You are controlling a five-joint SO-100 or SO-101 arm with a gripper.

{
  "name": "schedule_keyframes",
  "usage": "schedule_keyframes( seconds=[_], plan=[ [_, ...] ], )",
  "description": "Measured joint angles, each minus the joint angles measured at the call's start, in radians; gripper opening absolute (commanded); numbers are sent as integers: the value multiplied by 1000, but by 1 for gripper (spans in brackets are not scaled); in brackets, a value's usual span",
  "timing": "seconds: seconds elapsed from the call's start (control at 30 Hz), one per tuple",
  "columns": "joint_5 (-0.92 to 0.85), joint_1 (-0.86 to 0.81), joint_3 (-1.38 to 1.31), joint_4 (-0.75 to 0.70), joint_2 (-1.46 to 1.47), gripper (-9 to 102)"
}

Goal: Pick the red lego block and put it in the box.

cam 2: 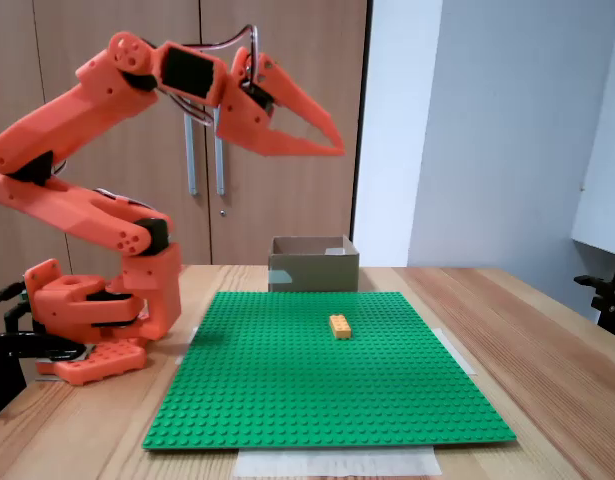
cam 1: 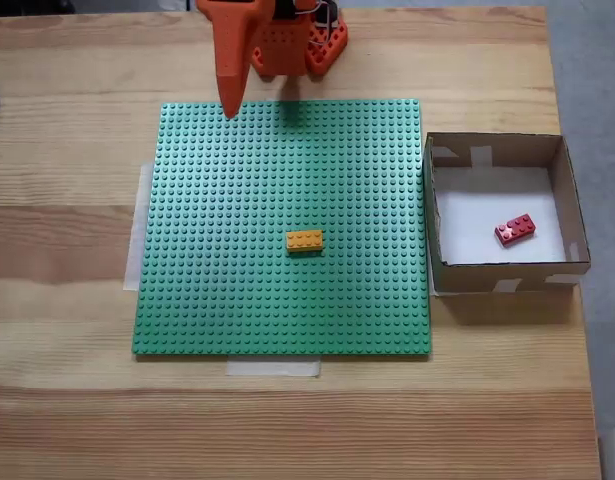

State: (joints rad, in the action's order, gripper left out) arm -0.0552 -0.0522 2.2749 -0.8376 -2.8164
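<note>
The red lego block (cam 1: 515, 230) lies tilted on the white bottom of the brown cardboard box (cam 1: 507, 273), near its right side. In a fixed view from table height the box (cam 2: 313, 266) stands at the far edge of the plate, and its wall hides the block. My orange gripper (cam 1: 230, 112) hangs high over the far-left part of the green plate, well away from the box. Its fingertips meet at a point (cam 2: 337, 147), so it is shut with nothing in it.
A yellow-orange brick (cam 1: 304, 240) (cam 2: 340, 326) sits near the middle of the green studded baseplate (cam 1: 237, 300) (cam 2: 317, 400), which is taped to the wooden table. The arm's base (cam 2: 87, 320) stands at the plate's far edge as seen from above.
</note>
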Motion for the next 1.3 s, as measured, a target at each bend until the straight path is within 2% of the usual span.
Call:
schedule_keyframes(
  seconds=[0.53, 1.3],
  plan=[
    [-15, -14, 325, 40, -261, -1],
    [-18, 2, 583, 40, -448, -1]
  ],
)
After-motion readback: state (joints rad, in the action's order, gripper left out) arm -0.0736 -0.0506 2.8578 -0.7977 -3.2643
